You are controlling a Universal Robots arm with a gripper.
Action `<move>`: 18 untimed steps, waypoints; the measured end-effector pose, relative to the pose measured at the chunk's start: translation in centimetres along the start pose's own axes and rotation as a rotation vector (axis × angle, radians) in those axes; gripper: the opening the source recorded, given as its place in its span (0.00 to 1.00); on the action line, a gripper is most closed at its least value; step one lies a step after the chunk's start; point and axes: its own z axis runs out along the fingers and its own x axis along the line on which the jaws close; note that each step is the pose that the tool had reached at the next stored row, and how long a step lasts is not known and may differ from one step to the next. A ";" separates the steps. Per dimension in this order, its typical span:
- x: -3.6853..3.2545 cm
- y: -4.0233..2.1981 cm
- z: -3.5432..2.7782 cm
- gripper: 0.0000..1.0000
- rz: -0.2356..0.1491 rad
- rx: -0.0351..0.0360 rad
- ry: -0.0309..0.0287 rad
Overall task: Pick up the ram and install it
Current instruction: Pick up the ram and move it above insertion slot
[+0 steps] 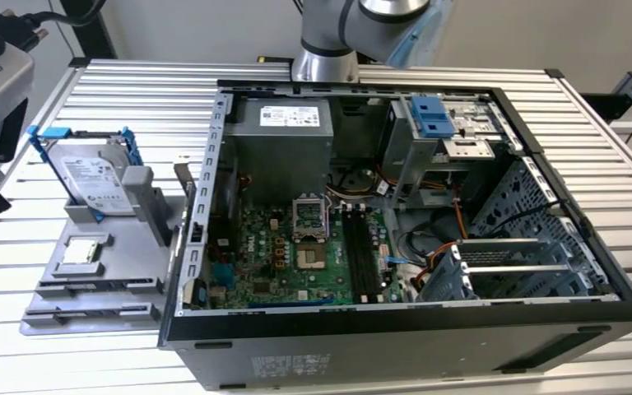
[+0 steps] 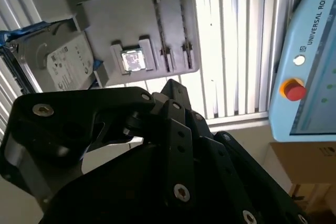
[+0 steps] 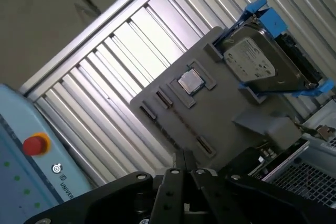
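I judge the pick unstarted: my gripper [image 3: 185, 157], fingers together and empty, hangs over the gray holder [image 1: 118, 265] at the exterior view's left. Its edge slot seems to hold no ram. Grasping needs the fingers parted.

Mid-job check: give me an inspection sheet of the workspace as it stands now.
Surface: slatted metal table carrying the open computer case and a grey holder.
Job's things: long dark memory slots on the motherboard; whether the ram sits there cannot be told.
Clutter: hard drive in a blue bracket and processor chip, both on the holder.
Grippers: hand raised by the holder, outside the case.
Cables: orange and black wires inside the case.
Surroundings: light blue pendant with a red button.
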 end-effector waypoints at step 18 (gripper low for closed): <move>0.00 -0.01 0.08 0.00 -0.384 0.0085 0.0070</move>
